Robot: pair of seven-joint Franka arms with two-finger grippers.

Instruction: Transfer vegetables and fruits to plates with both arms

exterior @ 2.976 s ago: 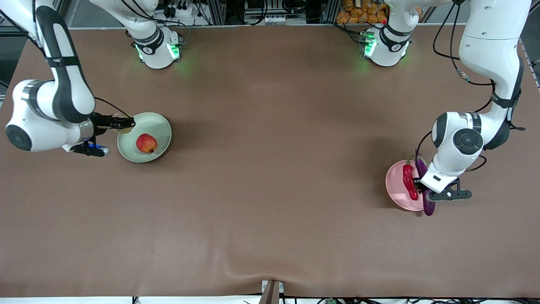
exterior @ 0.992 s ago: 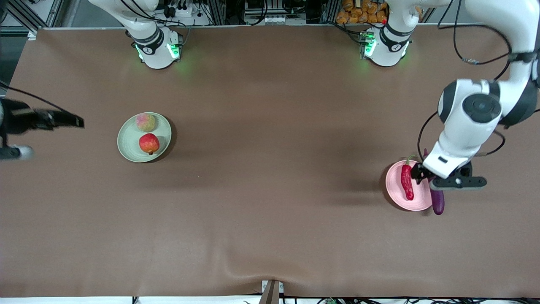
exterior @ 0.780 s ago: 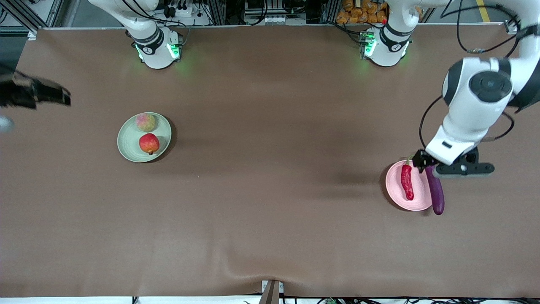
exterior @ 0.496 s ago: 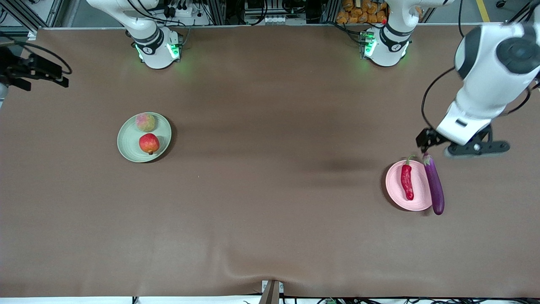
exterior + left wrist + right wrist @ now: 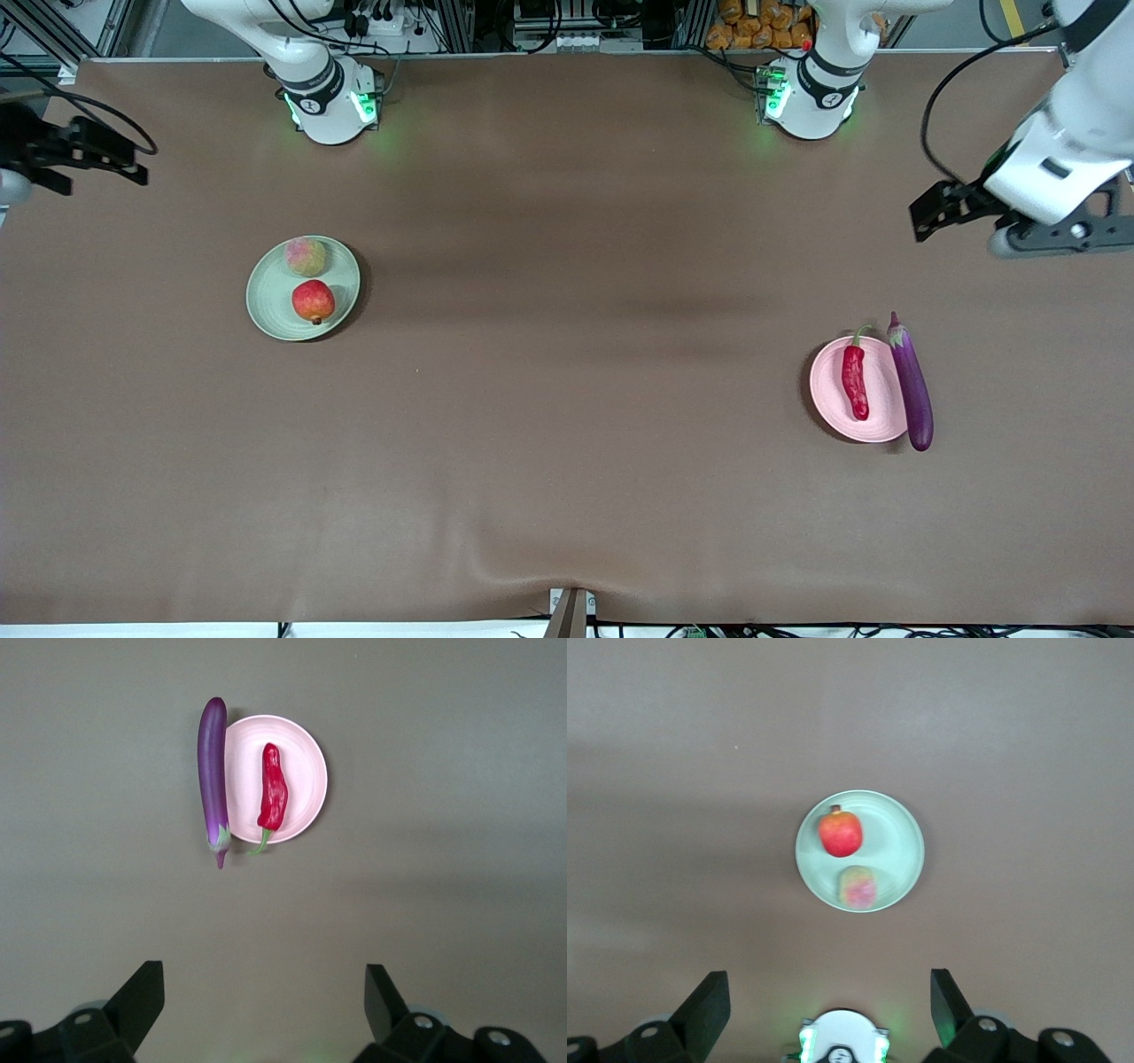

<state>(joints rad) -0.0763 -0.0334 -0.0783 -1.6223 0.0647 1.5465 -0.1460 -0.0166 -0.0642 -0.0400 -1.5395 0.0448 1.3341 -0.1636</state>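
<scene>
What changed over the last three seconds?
The right gripper let go of the peach on the green plate and withdrew; the left gripper released the eggplant along the pink plate rim and rose. Pomegranate and chili stayed.

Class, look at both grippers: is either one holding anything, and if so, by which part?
Nothing is held. The left gripper and the right gripper are both open and empty, up over bare table.

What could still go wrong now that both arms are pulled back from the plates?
The eggplant lies along the pink plate rim, mostly overhanging the table, so it may roll off. The chili, peach and pomegranate sit on their plates. The left gripper and right gripper are open, holding nothing.
</scene>
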